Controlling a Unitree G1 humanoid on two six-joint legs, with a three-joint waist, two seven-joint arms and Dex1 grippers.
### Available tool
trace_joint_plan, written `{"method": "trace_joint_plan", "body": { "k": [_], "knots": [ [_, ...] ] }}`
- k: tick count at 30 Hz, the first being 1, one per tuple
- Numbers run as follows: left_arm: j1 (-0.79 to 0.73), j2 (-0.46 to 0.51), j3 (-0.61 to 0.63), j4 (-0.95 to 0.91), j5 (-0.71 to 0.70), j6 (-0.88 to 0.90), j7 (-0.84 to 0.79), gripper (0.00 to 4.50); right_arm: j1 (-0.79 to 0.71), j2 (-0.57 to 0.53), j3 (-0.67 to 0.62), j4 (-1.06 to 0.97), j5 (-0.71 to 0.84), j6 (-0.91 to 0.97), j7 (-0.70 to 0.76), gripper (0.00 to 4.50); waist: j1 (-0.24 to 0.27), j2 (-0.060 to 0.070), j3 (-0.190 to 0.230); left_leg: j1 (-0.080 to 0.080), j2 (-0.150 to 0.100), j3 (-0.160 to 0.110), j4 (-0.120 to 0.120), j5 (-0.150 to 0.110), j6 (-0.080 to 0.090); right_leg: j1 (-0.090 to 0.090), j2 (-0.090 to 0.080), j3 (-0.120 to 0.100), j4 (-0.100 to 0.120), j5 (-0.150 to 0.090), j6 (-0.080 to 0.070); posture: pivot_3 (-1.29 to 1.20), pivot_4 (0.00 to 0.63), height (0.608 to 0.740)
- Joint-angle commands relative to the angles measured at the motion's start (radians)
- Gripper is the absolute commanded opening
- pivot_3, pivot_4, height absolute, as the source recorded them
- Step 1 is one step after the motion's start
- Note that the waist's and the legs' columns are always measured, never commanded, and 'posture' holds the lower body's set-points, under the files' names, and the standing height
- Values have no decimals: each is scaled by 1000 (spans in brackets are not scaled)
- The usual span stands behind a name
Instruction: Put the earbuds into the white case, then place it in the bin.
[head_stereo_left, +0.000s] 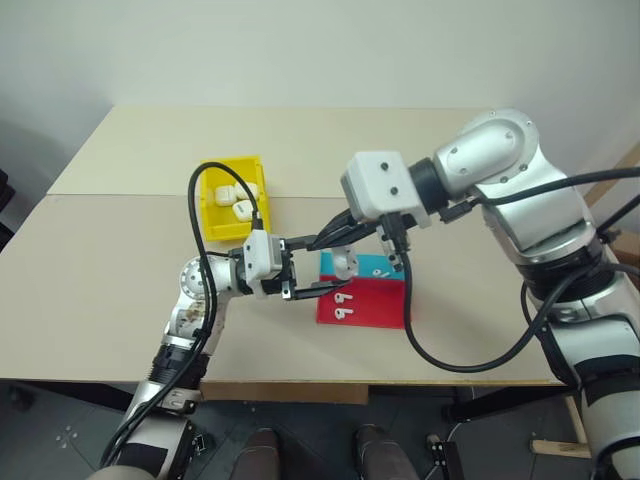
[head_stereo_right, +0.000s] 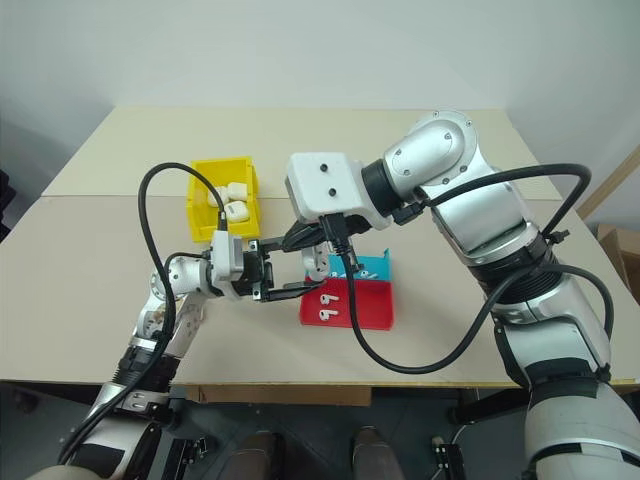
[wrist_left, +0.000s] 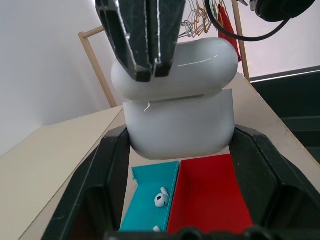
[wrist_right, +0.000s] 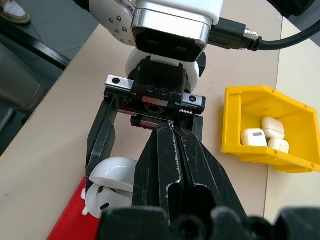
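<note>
On the beige table (head_stereo_left: 120, 270) we see the small bright yellow plastic bin (head_stereo_left: 232, 199), well to the left of the hands, already holding three closed white cases. Nearer us lies the shallow red and blue tray (head_stereo_right: 365, 300), with a pair of tiny glossy white stemmed earbuds (head_stereo_right: 326, 307) loose in its red half and at least one more in the blue half.

We judge the task roughly midway: the case in hand is neither closed nor binned, and the bin step is all to come.

Our left gripper (head_stereo_left: 300, 270) is clamped on the lower body of the small glossy white rounded case (wrist_left: 179, 120), holding it just above the tray with its flip lid ajar; the right wrist view shows an earbud already seated inside.

Our right gripper (wrist_left: 148, 70), its fingers pressed together and holding nothing, comes down from above with its tips touching the lid, seemingly to work it.
</note>
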Motion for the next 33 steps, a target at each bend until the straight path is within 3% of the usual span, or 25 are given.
{"method": "trace_joint_plan", "body": {
  "k": [1, 14, 23, 28, 33],
  "knots": [
    [-5, -8, 25, -46, -49, -25, -1, 2722, 4, -19, -28, 4, -16, -25, 16, 62, 0, 0, 0, 0, 0, 0, 0, 0, 0, 0, 0, 0, 0, 0, 0, 0, 150, 740],
    [5, -11, 31, -46, -52, -28, 5, 2722, 21, -46, -105, -1, 24, -6, 8, 62, -1, 0, 0, 0, 0, 0, 0, 0, 0, 0, 0, 0, 0, 0, 0, 0, 150, 740],
    [47, -20, 70, -131, -91, 6, 91, 2722, 39, 8, -341, -8, 175, 113, -160, 62, 1, 0, 0, 0, 0, 0, 0, 0, 0, 0, 0, 0, 0, 0, 0, 0, 150, 740],
    [41, -58, 153, -259, 1, 119, 443, 2722, 198, -7, -492, -123, 261, 204, -303, 62, 10, -1, 0, 0, -1, -2, 0, 0, 0, 1, -1, -1, 0, 0, 0, 0, 150, 740],
    [-70, -96, 158, -229, 320, 231, 859, 2722, 343, -23, -575, -260, 352, 285, -393, 62, 25, -1, 0, 0, -2, -2, 2, 0, 0, 2, -1, 0, 0, 1, 1, 0, 150, 740]
  ]
}}
